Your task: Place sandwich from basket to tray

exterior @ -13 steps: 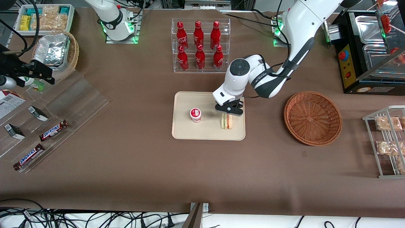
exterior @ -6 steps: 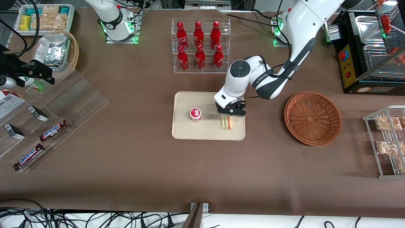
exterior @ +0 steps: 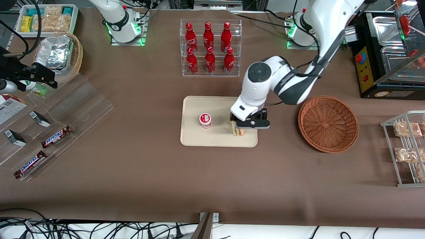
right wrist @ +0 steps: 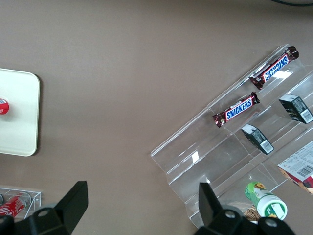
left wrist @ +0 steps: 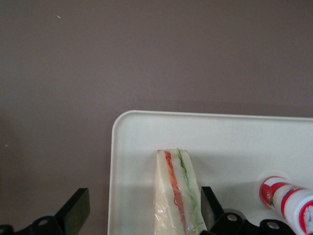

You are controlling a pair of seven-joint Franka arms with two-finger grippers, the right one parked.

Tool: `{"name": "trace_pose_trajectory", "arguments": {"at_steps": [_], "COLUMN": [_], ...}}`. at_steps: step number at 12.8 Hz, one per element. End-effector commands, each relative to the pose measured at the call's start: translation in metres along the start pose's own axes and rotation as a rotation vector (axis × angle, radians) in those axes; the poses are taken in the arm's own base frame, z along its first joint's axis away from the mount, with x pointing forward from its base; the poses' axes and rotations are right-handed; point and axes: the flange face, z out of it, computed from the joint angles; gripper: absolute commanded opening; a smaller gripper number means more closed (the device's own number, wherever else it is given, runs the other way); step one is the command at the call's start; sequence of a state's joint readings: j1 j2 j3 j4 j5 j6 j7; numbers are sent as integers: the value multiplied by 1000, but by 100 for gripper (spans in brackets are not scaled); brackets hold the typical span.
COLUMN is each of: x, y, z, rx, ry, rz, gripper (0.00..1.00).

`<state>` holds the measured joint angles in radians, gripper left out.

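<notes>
- Sandwich (exterior: 238, 130) stands on edge on the tray (exterior: 212, 139), at the end nearest the basket (exterior: 328, 123); the wrist camera (left wrist: 177, 196) shows its red and green filling between white bread, wrapped in clear film.
- Gripper (exterior: 249, 124) sits directly over the sandwich with its fingers spread wide, one finger (left wrist: 74, 211) well clear of the bread over the brown cloth, the other finger (left wrist: 209, 205) just beside it; it grips nothing.
- A second ago the black fingers sat right above the wedge; now the wrist has lifted, turning slightly, and the arm's elbow has risen, while the sandwich stays where it was.
- A small white cup (exterior: 205, 120) with a red lid shares the tray, near the sandwich but apart from it.
- The basket, reddish-brown wicker, lies off the tray toward the working arm's end.
- Farther from the camera than the tray, a clear rack (exterior: 210, 48) holds six red Coca-Cola bottles.
- Toward the parked arm's end, two bars reading SNICKERS (exterior: 56, 136) lie on a clear stepped stand (exterior: 66, 109), with small dark boxes (exterior: 39, 119) beside them.
- A brown cloth (exterior: 166, 179) covers the whole table; cables trail along the near edge.
</notes>
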<state>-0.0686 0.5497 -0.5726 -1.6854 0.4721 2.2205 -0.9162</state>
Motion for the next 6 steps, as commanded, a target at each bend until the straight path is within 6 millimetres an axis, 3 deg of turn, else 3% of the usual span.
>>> {"name": "trace_pose_trajectory", "arguments": {"at_steps": [1,6], "x": [30,75], "y": [-37,-99], "z": [-53,-121], "rx": [42,10], "ry": [12,10], "rz": [-87,-219], "gripper": [100,100]}}
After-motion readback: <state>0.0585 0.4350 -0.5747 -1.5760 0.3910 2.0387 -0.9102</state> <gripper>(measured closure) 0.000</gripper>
